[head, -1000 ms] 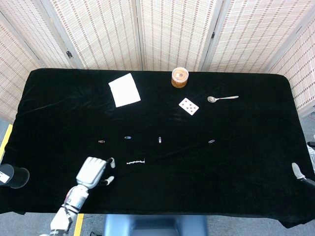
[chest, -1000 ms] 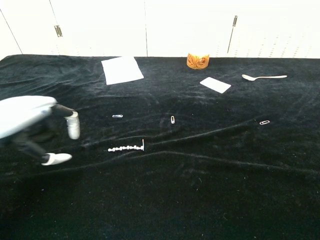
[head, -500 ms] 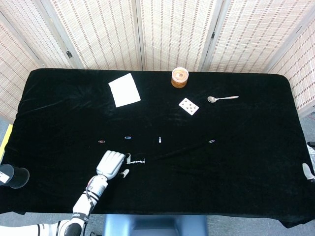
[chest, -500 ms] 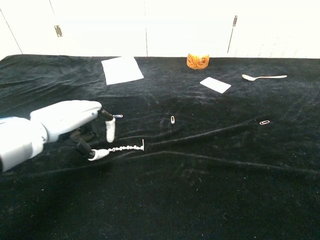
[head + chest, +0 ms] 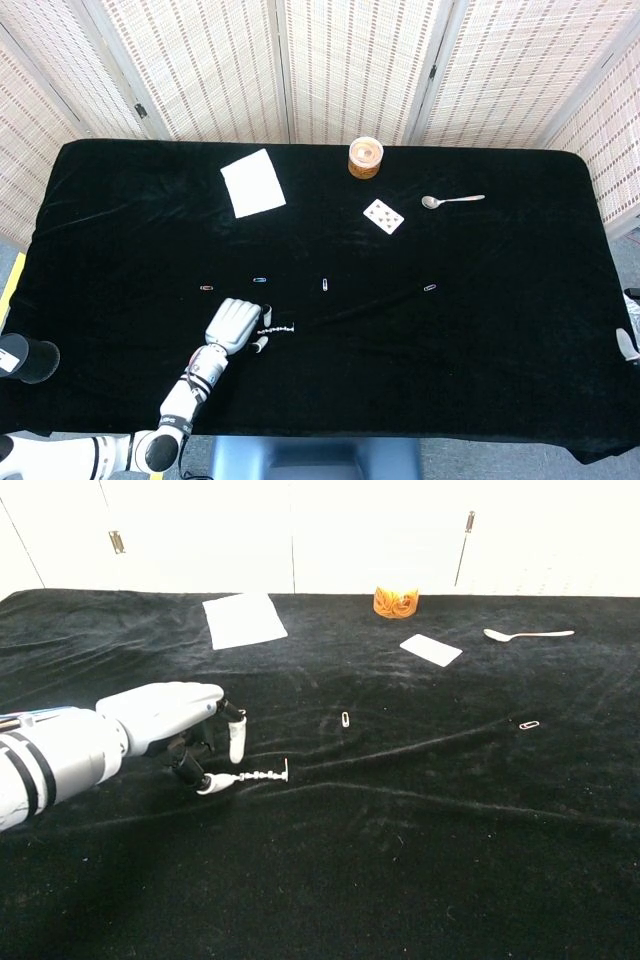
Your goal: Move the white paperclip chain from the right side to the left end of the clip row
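The white paperclip chain (image 5: 278, 329) (image 5: 262, 774) lies flat on the black cloth, just in front of the clip row. The row runs from a red clip (image 5: 206, 288) past a blue clip (image 5: 260, 280) and a middle clip (image 5: 325, 284) (image 5: 345, 719) to the rightmost clip (image 5: 430, 287) (image 5: 529, 724). My left hand (image 5: 232, 326) (image 5: 165, 717) sits at the chain's left end. Its thumb tip is just in front of that end and a finger hovers just above, fingers apart. Only a sliver of my right hand (image 5: 630, 345) shows at the right edge of the head view.
At the back of the table are a white paper sheet (image 5: 253, 183), an orange tub (image 5: 365, 158), a playing card (image 5: 383, 216) and a spoon (image 5: 452, 200). A black cylinder (image 5: 25, 357) stands on the table near its front left corner.
My left hand has moved right and forward until its thumb is just in front of the chain's left end. The chain has not moved. The right hand has slid further off the right edge.
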